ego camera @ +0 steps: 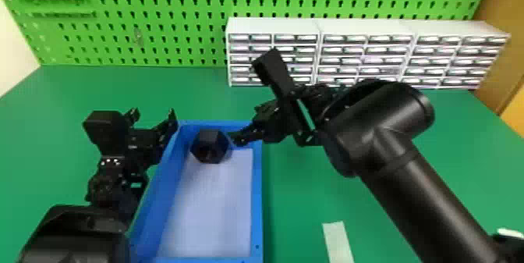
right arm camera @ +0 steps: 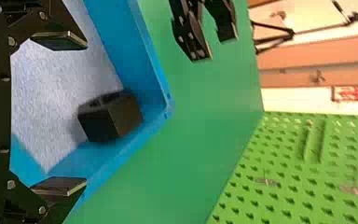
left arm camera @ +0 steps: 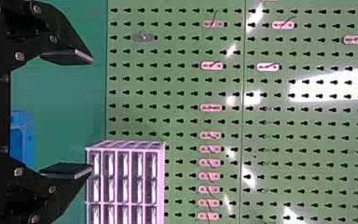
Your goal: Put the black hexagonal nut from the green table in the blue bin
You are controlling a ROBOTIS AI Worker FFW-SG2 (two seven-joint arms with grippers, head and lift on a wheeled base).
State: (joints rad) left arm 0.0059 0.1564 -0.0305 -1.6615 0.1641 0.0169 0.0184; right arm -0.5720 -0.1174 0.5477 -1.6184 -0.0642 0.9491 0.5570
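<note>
The right gripper (ego camera: 247, 123) has its two flat black fingers wide apart with nothing in them, one reaching over the blue bin (ego camera: 256, 203)'s right wall by the far end, and the left gripper (ego camera: 153, 114) is wide and empty too, just off that bin's left side. The black hexagonal nut (ego camera: 210, 136), a chunky thing with six flat sides and a hole, is inside the bin near its far left corner, by the pale sheet (ego camera: 212, 207) on the bottom. Its hole looks toward the bin's near end, so the line through it goes roughly the bin's long way.
</note>
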